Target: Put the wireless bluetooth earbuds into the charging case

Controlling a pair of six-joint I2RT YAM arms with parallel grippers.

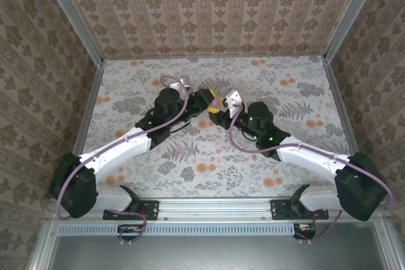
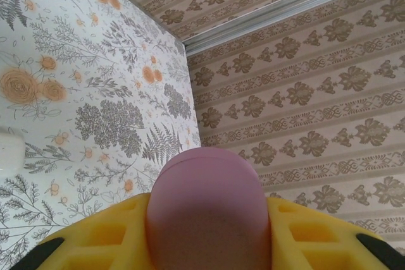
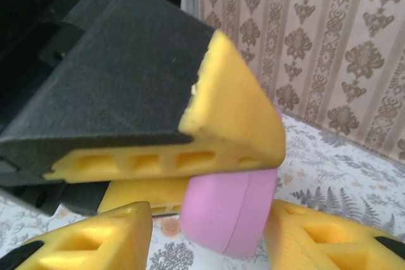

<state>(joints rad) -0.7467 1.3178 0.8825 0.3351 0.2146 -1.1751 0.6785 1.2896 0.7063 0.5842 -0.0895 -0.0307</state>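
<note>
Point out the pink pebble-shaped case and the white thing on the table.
Pink pebble-shaped plastic case [image 3: 218,212]: right wrist view, side beside seam.
White rounded object [image 2: 7,150]: left wrist view, its visible end.

Arms: 2 – left arm [image 1: 120,147], right arm [image 1: 310,156]. Grippers: 2 – left gripper [image 1: 209,102], right gripper [image 3: 209,235]. Pink case [image 2: 205,207]: 1. White rounded object [image 2: 9,150]: 1, on counter [image 2: 95,61], 9 o'clock edge of left wrist view.

charging case [image 3: 228,210]: pink | tool fingers [image 3: 82,241]: yellow | table [image 2: 95,93]: white, grey-and-orange floral | walls [image 2: 304,93]: beige, brown damask stripes
</note>
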